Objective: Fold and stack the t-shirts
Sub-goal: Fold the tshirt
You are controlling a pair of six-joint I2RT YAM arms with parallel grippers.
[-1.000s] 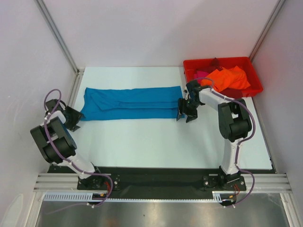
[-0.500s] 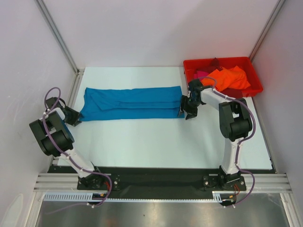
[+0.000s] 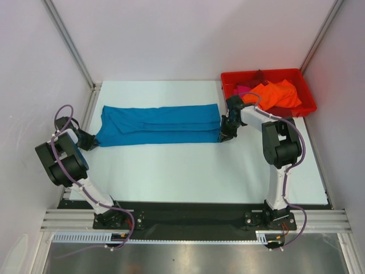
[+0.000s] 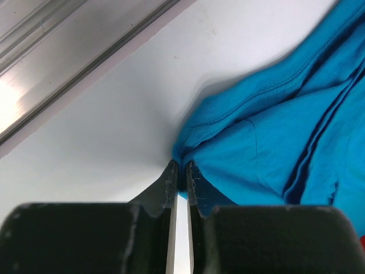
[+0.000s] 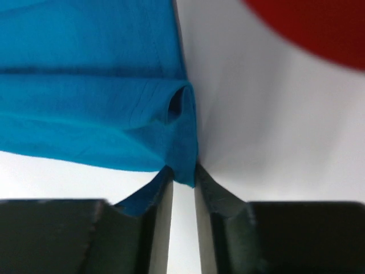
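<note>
A teal-blue t-shirt (image 3: 157, 124) lies folded into a long strip across the white table. My left gripper (image 3: 93, 141) is shut on its near left corner; in the left wrist view the cloth (image 4: 274, 142) bunches between the fingertips (image 4: 171, 174). My right gripper (image 3: 222, 136) is shut on the near right corner, where a fold of teal cloth (image 5: 183, 154) is pinched between the two fingers. More t-shirts, orange (image 3: 275, 94) and magenta-pink (image 3: 242, 89), lie heaped in the red bin (image 3: 308, 108).
The red plastic bin stands at the back right, just behind my right arm. An aluminium frame rail (image 3: 90, 105) runs along the table's left edge beside my left gripper. White enclosure walls stand on three sides.
Both grippers have moved in onto the ends of the teal t-shirt and closed from open onto its near corners. The shirt itself lies as before.
</note>
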